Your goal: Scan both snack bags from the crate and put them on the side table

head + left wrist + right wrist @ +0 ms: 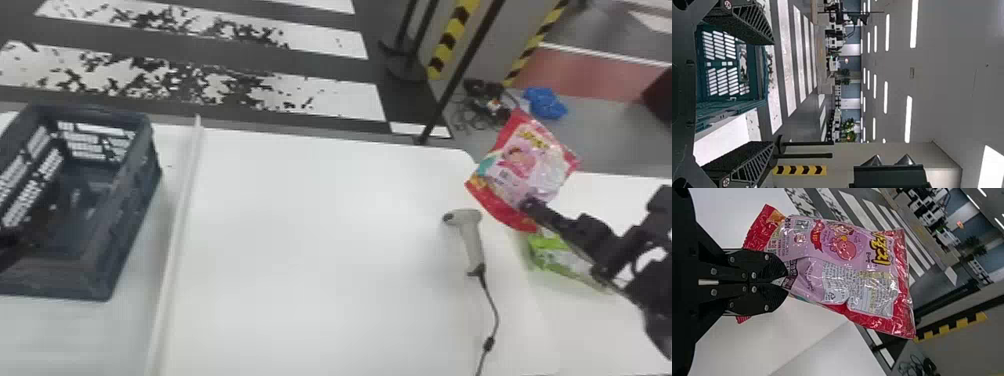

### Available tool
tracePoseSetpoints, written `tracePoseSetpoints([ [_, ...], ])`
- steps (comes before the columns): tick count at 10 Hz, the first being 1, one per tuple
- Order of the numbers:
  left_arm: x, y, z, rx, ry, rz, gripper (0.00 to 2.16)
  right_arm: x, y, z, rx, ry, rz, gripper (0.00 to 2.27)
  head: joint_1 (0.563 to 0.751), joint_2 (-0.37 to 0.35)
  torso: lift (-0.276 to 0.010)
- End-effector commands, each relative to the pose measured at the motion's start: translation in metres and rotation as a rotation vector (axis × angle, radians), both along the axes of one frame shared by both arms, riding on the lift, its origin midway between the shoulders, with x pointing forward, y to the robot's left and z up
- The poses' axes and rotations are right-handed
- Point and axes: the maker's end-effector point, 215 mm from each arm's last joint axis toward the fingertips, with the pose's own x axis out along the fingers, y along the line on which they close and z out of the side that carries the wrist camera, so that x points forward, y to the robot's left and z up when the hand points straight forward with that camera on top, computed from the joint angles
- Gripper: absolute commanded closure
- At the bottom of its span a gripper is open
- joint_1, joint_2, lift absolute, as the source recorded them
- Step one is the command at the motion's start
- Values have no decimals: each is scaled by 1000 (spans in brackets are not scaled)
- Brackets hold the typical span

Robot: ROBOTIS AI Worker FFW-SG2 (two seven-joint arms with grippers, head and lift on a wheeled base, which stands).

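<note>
My right pincer (787, 282) grips the red bag (864, 286), long axis roughly along my fingers; side table (590, 332) nearest this arm.

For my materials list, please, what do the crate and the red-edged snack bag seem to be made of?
The crate looks like rigid plastic, fairly matt: its thick, slotted walls seem moulded. The red-edged snack bag is probably thin printed plastic film, glossy, since it wrinkles and catches bright highlights; a foil layer inside is possible.
</note>
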Motion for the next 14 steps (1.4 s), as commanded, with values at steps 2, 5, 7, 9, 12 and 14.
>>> tracePoseSetpoints([
  [2,0,0,0,4,0,-2,90,-19,-90,-16,-121,13,-247,2250,695,-342,-87],
  [5,0,0,1,4,-2,-3,90,-39,-140,-53,-177,113,-404,2199,695,-350,-87],
  [7,0,1,3,5,-5,-3,90,-40,-154,-67,-222,145,-457,1139,695,-350,-87],
  [9,-1,2,3,3,-5,-1,90,-35,-162,-68,-259,132,-486,-2,695,-350,-87],
  [12,0,2,6,0,-9,1,90,-21,-162,-13,-378,-51,-505,56,695,-350,-87],
  [14,0,1,11,-8,-18,10,90,0,-117,35,-475,-193,-434,56,695,-350,-87],
])
